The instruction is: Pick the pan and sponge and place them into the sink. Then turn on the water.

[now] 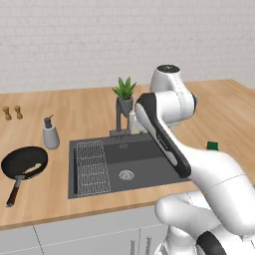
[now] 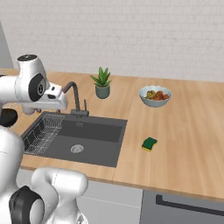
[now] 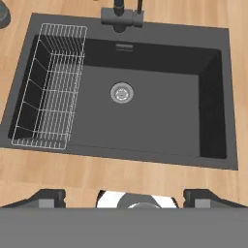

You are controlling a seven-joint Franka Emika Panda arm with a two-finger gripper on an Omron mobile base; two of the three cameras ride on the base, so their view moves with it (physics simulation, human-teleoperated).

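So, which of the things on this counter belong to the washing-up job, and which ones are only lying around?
Belong to the job:
pan
sponge
sink
faucet

Just lying about:
potted plant
bowl of food
soap dispenser
two small shakers
wire rack, inside the sink

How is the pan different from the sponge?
The pan is round, black and big, with a long handle; the sponge is a small green and yellow block. The pan lies left of the sink, the sponge to its right. Both rest on the wooden counter, not yet in the sink.
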